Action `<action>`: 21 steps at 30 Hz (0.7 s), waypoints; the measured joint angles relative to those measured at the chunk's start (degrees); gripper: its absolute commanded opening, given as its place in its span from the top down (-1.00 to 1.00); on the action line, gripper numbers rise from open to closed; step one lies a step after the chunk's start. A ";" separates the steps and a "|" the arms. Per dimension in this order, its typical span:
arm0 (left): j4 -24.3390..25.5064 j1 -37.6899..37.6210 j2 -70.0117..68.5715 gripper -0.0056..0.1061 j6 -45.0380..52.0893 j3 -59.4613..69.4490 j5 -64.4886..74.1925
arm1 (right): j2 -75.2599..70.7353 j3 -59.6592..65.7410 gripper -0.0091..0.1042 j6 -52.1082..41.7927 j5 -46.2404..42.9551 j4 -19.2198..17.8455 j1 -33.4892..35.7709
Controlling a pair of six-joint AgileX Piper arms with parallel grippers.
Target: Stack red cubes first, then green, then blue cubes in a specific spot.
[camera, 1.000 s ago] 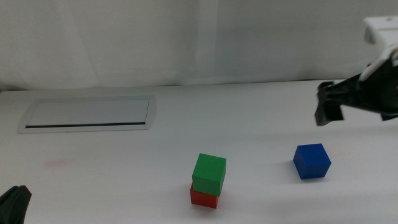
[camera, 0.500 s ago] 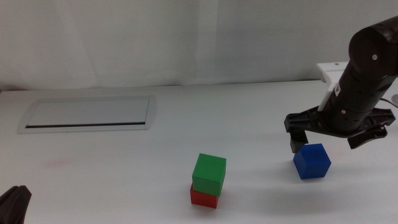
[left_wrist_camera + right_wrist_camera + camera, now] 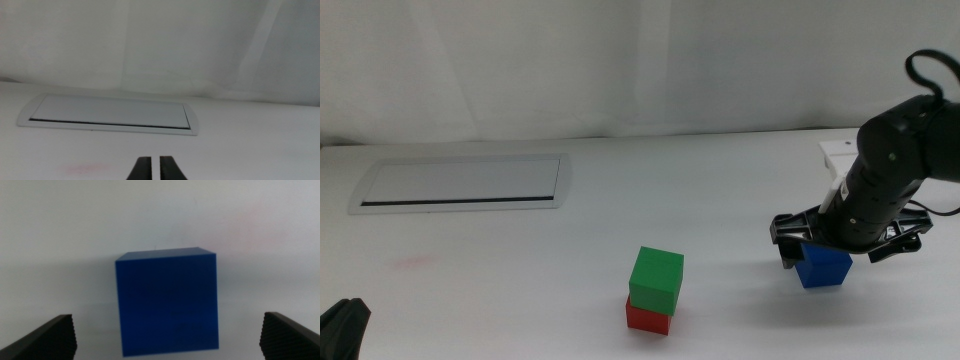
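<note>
Your right gripper [image 3: 842, 247] hangs over the blue cube [image 3: 823, 269], jaws spread wide, cube between them untouched. Left gripper [image 3: 155, 168], jaws closed, waits at the near edge.

One red cube [image 3: 646, 319], one green cube [image 3: 656, 280], one blue cube [image 3: 823, 269]

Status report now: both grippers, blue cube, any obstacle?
Right gripper open, straddling blue cube on the table. Left gripper shut, waiting at near edge. Green cube sits on red cube. No obstacle visible.
</note>
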 measured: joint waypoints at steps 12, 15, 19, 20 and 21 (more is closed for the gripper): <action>0.00 0.00 0.00 0.95 0.00 0.00 0.00 | 3.61 0.00 -0.98 0.67 -5.86 -1.12 0.00; 0.00 0.00 0.00 0.95 0.11 0.00 0.00 | 3.61 0.00 -0.94 0.67 -6.40 -1.12 0.00; 0.00 0.00 0.00 0.95 0.11 0.00 0.00 | 3.73 0.00 -0.62 0.67 -6.74 -1.37 0.00; 0.00 0.00 0.00 0.95 0.11 0.00 0.00 | 3.73 0.00 -0.46 0.67 -6.84 -1.37 0.00; 0.00 0.00 0.00 0.95 0.11 0.00 0.00 | 3.73 0.00 -0.30 0.67 -6.84 -1.48 0.00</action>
